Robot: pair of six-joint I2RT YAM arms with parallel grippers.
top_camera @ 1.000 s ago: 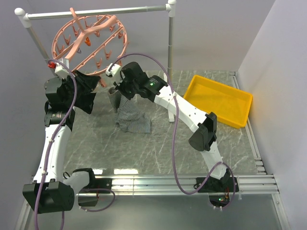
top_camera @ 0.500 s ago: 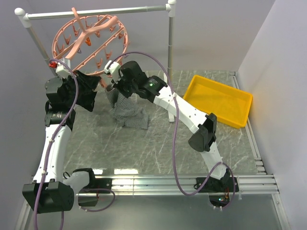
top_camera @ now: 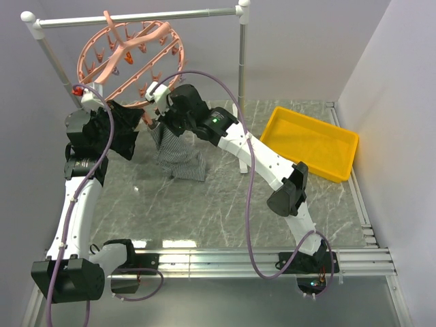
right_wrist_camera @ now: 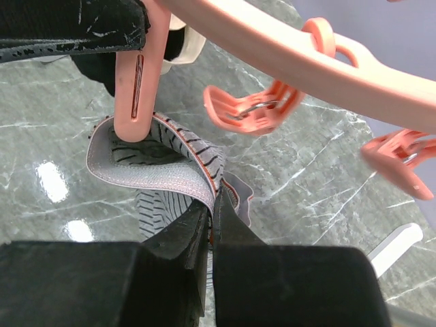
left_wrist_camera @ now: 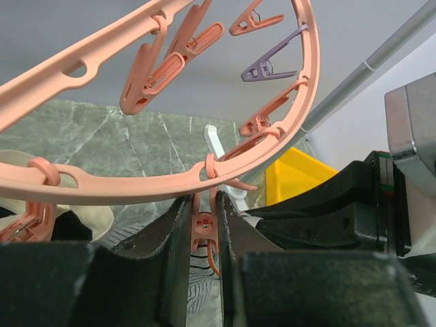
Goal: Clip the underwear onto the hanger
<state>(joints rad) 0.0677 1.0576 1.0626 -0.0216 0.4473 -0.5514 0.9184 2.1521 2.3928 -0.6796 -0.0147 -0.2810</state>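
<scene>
Grey marbled stone makes up the surface (top_camera: 225, 204), and well above it the right end effector (right_wrist_camera: 212, 208) is pinched tight on the darker waistband of the underwear (right_wrist_camera: 160, 170). It holds that edge up while the rest of the striped cloth droops beneath it above the surface. Just beyond its fingertips the waistband bows up to the lower end of a pink clip (right_wrist_camera: 136, 82) (whether that end has hold of the cloth I cannot tell). The left end effector (left_wrist_camera: 203, 214), fingers only narrowly apart, squeezes the upper part of that clip between them. Directly above the left end effector arcs the rim of the hanger (left_wrist_camera: 102, 191), with other clips (right_wrist_camera: 252, 109) dangling around it, one of them a purple clip (left_wrist_camera: 269, 68). Further back, the hanger hangs from a grey rail (top_camera: 136, 17), and well off to the right of the right end effector lies a yellow tray (top_camera: 310, 143).
</scene>
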